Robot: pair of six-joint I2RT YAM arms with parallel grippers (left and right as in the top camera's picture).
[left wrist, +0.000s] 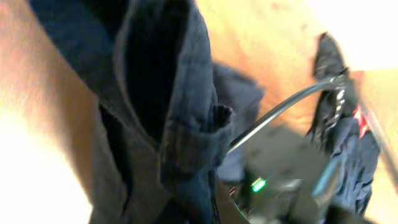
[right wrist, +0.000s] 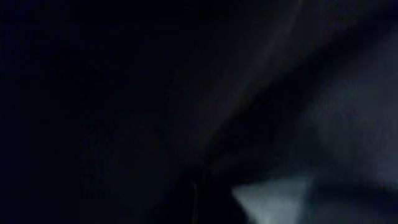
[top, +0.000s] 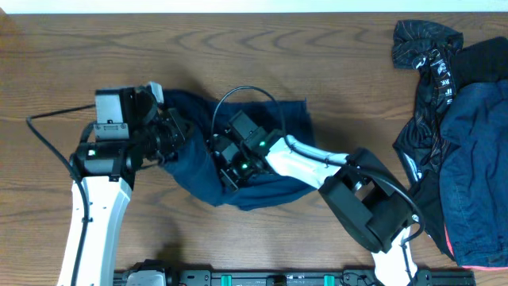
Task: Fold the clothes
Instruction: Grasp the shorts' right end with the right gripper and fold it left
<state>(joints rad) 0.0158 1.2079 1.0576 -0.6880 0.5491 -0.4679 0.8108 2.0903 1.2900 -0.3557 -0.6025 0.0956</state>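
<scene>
A plain navy garment (top: 290, 119) lies bunched on the table's middle. My left gripper (top: 176, 133) is at its left edge. In the left wrist view a fold of the navy cloth (left wrist: 180, 93) hangs lifted right in front of the camera and runs down into the jaws, which look shut on it. My right gripper (top: 228, 168) is pressed into the garment's middle. The right wrist view is filled with dark cloth (right wrist: 124, 93), so its fingers are hidden.
A pile of dark clothes (top: 468, 159) lies at the right edge, with a black piece with white print (top: 432, 56) on its upper part. The pile also shows in the left wrist view (left wrist: 348, 143). Wooden table (top: 238, 48) lies all round.
</scene>
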